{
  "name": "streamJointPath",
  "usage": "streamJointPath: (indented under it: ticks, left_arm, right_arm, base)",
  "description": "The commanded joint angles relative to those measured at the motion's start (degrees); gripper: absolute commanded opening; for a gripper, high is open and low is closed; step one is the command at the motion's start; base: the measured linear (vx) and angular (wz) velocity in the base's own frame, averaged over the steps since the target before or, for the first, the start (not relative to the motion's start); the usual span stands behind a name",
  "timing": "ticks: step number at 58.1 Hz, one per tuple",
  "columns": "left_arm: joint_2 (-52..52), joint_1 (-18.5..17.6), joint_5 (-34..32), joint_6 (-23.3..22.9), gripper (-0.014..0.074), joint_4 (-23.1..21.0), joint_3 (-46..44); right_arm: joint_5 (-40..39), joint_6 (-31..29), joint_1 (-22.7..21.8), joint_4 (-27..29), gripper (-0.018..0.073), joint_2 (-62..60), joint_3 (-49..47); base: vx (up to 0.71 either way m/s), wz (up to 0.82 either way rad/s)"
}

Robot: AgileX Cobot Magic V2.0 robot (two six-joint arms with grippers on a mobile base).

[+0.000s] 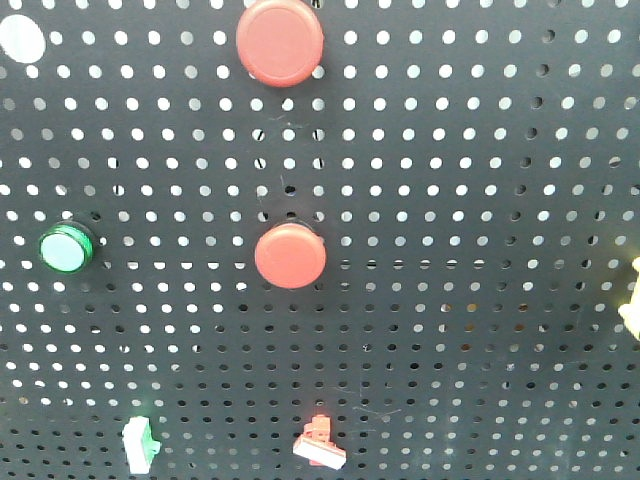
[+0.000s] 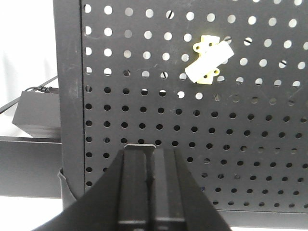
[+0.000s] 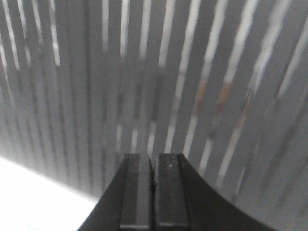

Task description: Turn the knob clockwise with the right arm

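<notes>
A white bar-shaped knob on a yellow base (image 2: 208, 60) is mounted on the black pegboard (image 2: 250, 144), tilted, up and to the right of my left gripper (image 2: 153, 148). The left gripper is shut and empty, a short way off the board. A pale yellow-white piece (image 1: 633, 300) at the right edge of the front view may be the same knob. My right gripper (image 3: 153, 156) is shut and empty in front of the pegboard (image 3: 202, 72), which is streaked by motion blur. No knob shows in the right wrist view. Neither gripper shows in the front view.
The pegboard (image 1: 450, 200) carries a large red button (image 1: 280, 40), a smaller red button (image 1: 290, 256), a green button (image 1: 66, 248), a green-white switch (image 1: 140, 443) and a red-white switch (image 1: 320, 443). A black box with a cable (image 2: 36, 113) sits left of the board.
</notes>
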Motion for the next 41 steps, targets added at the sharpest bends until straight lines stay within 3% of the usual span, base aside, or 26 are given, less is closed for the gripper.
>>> streamJointPath:
  ticks: [1, 11, 23, 29, 41]
  left_arm:
    - [0.01, 0.11, -4.71, -0.34, -0.0006, -0.48, 0.75]
    - [0.01, 0.11, -4.71, -0.34, -0.0006, -0.48, 0.75]
    - [0.01, 0.11, -4.71, -0.34, -0.0006, -0.48, 0.75]
    - [0.01, 0.11, -4.71, -0.34, -0.0006, -0.48, 0.75]
    - [0.01, 0.11, -4.71, -0.34, -0.0006, -0.47, 0.75]
  right_arm:
    - [-5.93, -0.45, -0.91, -0.18, -0.0009, -0.41, 2.04]
    - [-11.34, -0.15, -10.69, 12.51, -0.0009, -4.77, 10.66]
    - [-12.83, -0.15, -22.03, 9.97, -0.0009, -13.43, 17.31]
    - [-10.46, -0.15, -23.99, 9.66, -0.0009, -19.67, 18.40]
    - [-11.06, -0.34, -24.05, 9.56, -0.0009, -19.23, 18.40]
  base:
    - [0.00, 0.00]
    - [0.00, 0.00]
    - [0.00, 0.00]
    - [0.00, 0.00]
    - [0.00, 0.00]
